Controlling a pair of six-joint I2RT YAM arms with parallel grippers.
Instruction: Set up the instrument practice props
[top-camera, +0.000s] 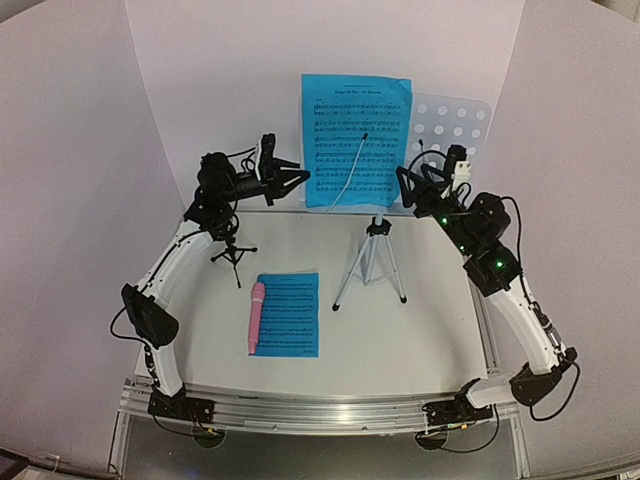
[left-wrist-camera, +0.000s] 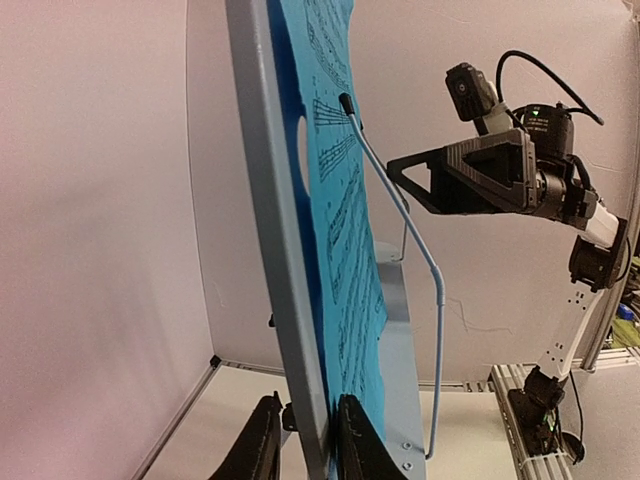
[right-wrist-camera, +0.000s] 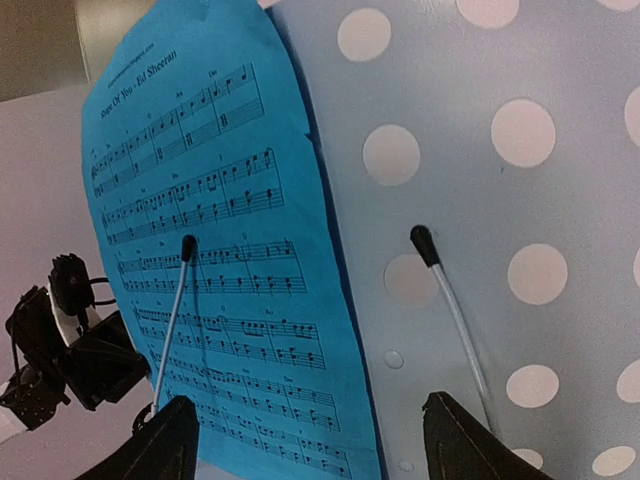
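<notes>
A pale curved backdrop wrapped round the white tabletop (top-camera: 430, 330). At the back stood the pale blue perforated music stand (right-wrist-camera: 470, 200) on its silver tripod (top-camera: 372, 262). One bright blue music sheet (top-camera: 355, 140) stood upright against the half of the stand nearer the left arm, with a thin black-tipped wire arm (right-wrist-camera: 172, 320) lying across the page. The left end effector (left-wrist-camera: 308, 410) had a finger close in on either side of the stand's edge; whether they were pinching it I could not tell. The right end effector (right-wrist-camera: 312, 445) faced the panel with its fingers spread wide, holding nothing. The second blue sheet (top-camera: 295, 312) lay flat near the front, the pink microphone (top-camera: 256, 318) lay over its edge, and the small black tripod mic holder (top-camera: 233, 252) stood just beyond.
</notes>
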